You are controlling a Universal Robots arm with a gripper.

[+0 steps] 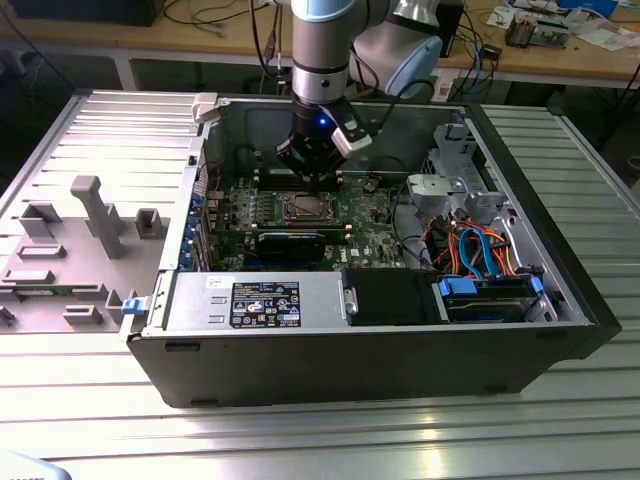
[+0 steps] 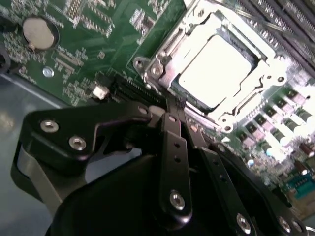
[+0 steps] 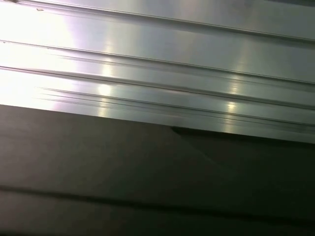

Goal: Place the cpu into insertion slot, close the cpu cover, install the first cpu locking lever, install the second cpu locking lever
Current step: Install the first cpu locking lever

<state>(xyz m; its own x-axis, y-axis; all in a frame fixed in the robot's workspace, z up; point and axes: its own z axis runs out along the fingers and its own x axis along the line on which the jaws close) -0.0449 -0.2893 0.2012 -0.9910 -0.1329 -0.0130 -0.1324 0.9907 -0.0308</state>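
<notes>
The cpu [image 2: 216,69], a pale silver square, lies flat in its socket on the green motherboard [image 2: 83,59]. The cpu cover [image 2: 165,59], a silvery frame, lies down around it with the chip showing through its window. My gripper [image 2: 173,105] is shut, and its black fingertips [image 2: 167,115] meet right at the socket's edge. I cannot tell whether a thin lever is caught between them. In the exterior view the gripper [image 1: 312,180] hangs inside the open computer case, just above the far side of the cpu [image 1: 303,208].
A long black graphics card [image 1: 290,243] lies just in front of the socket. The power supply [image 1: 255,300] and the drive cage with coloured cables [image 1: 480,260] line the case front. Memory slots [image 2: 290,19] flank the socket. A grey fixture tray [image 1: 80,240] sits outside the case.
</notes>
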